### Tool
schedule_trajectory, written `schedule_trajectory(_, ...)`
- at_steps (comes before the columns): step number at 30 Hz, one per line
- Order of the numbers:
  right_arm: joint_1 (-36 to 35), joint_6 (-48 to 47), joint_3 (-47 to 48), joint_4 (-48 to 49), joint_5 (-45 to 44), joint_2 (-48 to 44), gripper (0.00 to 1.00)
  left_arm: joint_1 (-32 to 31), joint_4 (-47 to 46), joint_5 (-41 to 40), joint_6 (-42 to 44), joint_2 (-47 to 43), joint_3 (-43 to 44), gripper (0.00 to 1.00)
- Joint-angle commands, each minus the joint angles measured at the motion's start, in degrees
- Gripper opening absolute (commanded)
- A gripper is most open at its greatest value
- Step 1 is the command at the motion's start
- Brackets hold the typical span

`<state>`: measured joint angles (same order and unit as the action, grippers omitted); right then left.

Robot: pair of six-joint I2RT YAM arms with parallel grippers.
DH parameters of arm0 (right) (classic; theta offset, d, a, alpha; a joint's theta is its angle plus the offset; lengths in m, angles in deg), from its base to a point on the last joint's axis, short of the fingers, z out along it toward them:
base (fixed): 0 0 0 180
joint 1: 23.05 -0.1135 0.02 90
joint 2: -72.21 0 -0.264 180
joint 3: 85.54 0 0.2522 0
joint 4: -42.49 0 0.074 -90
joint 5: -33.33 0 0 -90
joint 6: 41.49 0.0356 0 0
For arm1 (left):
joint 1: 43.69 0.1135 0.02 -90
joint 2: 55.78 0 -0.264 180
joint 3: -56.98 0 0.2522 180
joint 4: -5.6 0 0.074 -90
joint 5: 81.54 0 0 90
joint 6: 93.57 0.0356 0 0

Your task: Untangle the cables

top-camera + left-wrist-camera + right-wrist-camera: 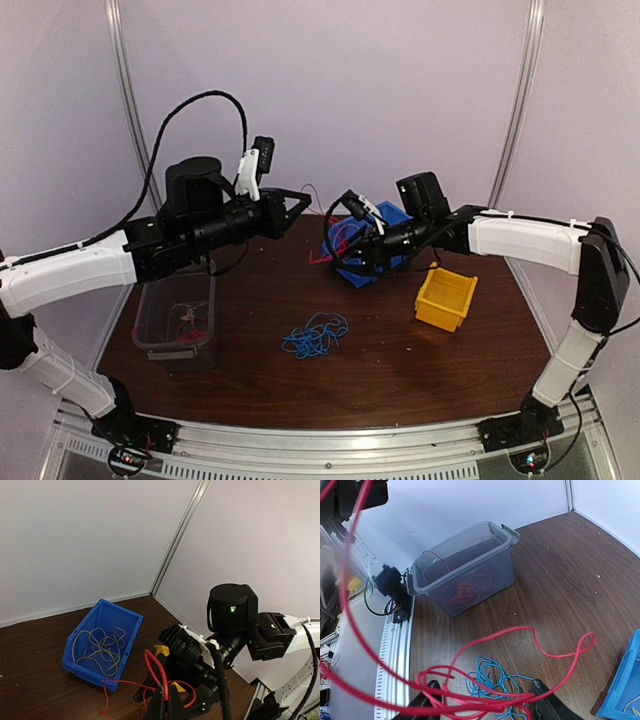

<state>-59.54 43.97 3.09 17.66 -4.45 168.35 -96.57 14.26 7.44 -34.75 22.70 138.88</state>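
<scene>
Left jaws clamp the red cable (155,668). Seen from overhead it runs toward three o'clock, looping loosely between the half-open right jaws, unpinched.

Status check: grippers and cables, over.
Left gripper shut on red cable. Right gripper open, red loops slack between its fingers. Blue cables bunched on table.

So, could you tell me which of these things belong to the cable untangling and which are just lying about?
Job: red cable, pinched in the shut left end effector; blue cable tangle; pale cables in the blue bin; red wires in the clear tub.
Lying about: yellow bin; thick black arm cable.
</scene>
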Motion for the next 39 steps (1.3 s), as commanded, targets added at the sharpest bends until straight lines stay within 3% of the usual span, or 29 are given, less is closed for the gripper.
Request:
schedule_trajectory(1, -0.26, 3.81, 2.72, 2.43, 1.46, 2.38, 0.5, -0.38, -3.73, 1.02, -0.55, -0.5, 0.15, 0.0)
schedule_trajectory(4, 0.08, 5.32, 1.8, 4.34, 3.82, 2.3, 0.43, -0.35, -3.55, 0.97, -0.55, -0.94, 0.07, 0.0)
schedule_trajectory(8, 0.46, 5.3, -0.56, 5.29, 9.89, 0.15, 0.53, -0.32, -2.71, 0.1, -0.1, -1.38, 0.15, 0.0)
schedule_trajectory(12, 2.5, 9.76, -5.36, 12.48, 13.86, -3.59, 0.53, -0.35, -2.48, 0.52, 0.23, -1.33, 0.21, 0.0)
schedule_trajectory(19, 6.02, 13.88, -7.21, 15.8, 15.92, -3.34, 0.38, -0.45, -2.28, 2.33, 0.92, -0.94, 1.01, 0.0)
schedule_trajectory(27, 6.27, 15.8, -7.81, 18.26, 16.19, -3.2, 0.0, -0.47, -1.78, 3.13, 1.3, -1.08, 1.21, 0.0)
schedule_trajectory(36, 7.58, 7.07, -9.72, 9.25, 12.77, -4.95, 0.0, -0.46, 5.73, -10.13, 8.81, -4.02, 5.44, 0.0)
schedule_trajectory(39, 7.93, 4.52, -7.76, 6.1, 12.34, -8.8, 0.0, -0.24, 9.47, -11.88, 10.84, -1.68, 6.19, 0.41)
